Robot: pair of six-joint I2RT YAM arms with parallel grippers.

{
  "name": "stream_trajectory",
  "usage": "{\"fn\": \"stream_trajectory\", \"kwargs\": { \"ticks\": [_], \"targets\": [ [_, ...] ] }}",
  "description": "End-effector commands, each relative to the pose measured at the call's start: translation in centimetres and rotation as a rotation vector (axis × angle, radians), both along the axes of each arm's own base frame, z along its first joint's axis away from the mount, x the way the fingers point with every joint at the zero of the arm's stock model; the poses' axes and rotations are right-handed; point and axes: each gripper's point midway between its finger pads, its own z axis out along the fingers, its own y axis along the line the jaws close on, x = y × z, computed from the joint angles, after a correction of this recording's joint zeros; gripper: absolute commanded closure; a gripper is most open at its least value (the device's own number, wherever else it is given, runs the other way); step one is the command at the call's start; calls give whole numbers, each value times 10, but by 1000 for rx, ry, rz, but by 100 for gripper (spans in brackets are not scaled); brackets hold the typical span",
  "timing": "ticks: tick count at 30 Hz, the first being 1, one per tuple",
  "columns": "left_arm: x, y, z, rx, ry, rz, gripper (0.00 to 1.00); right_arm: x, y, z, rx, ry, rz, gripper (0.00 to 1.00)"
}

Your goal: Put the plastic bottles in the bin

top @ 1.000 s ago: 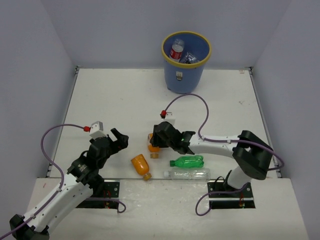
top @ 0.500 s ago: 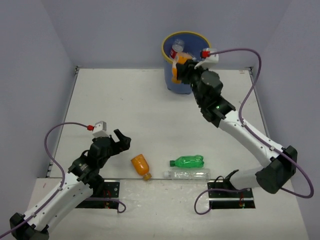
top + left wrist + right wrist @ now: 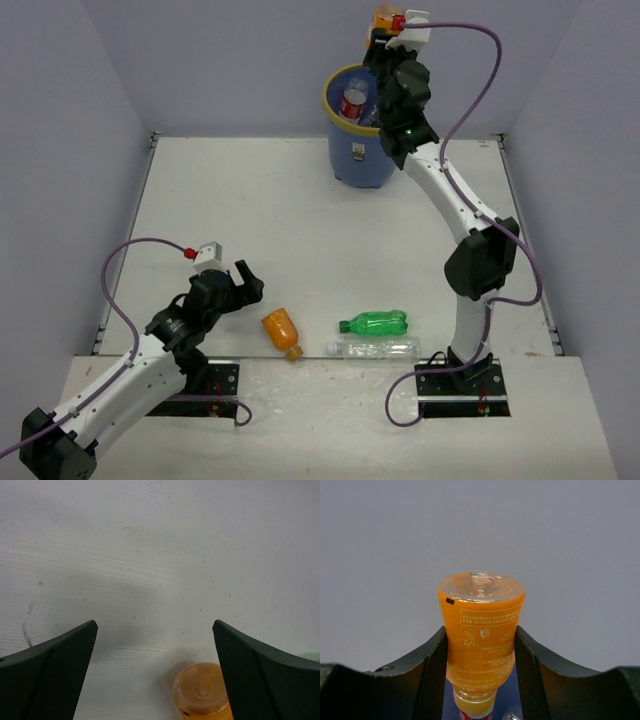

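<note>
My right gripper (image 3: 382,30) is shut on an orange bottle (image 3: 480,630) and holds it high above the far rim of the blue bin (image 3: 366,150); a bit of the bottle shows in the top view (image 3: 383,17). The bin holds a red-labelled bottle (image 3: 354,102) and a clear one. My left gripper (image 3: 243,281) is open low over the table, just left of a second orange bottle (image 3: 282,331), whose base shows between the jaws in the left wrist view (image 3: 202,696). A green bottle (image 3: 374,323) and a plain clear bottle (image 3: 376,347) lie near the front edge.
The bin has a yellow rim (image 3: 338,75) and stands at the back of the white table (image 3: 250,210). Grey walls close in three sides. The right arm (image 3: 450,200) stretches over the right half of the table. Purple cables loop from both wrists.
My right gripper picked up an orange bottle near the table's middle and carried it up above the bin. My left gripper crept slightly lower near the other orange bottle.
</note>
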Motion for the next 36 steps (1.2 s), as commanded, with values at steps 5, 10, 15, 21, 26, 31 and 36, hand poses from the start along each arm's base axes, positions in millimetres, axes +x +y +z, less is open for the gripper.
{"fn": "stream_trajectory", "kwargs": {
  "ticks": [5, 10, 15, 21, 26, 31, 36],
  "targets": [
    [2, -13, 17, -55, -47, -58, 0, 42, -8, -38, -32, 47, -86, 39],
    [-4, -22, 18, -84, -26, -108, 0, 42, -14, -56, -4, 101, -80, 1],
    [-12, -35, 19, -101, 22, -188, 0, 22, -17, -42, -21, 118, -38, 1],
    [-20, -43, 28, -126, 62, -233, 0, -27, -26, -36, 37, 135, 29, 1],
    [-35, -51, 27, -149, 134, -293, 0, -73, -48, -51, 101, 133, 26, 1],
    [-41, -57, 27, -156, 176, -319, 0, -103, -62, -101, 167, 194, 25, 1],
    [-52, -60, 14, -137, 235, -345, 0, -133, -84, -142, 271, 205, -23, 1]
  ]
}}
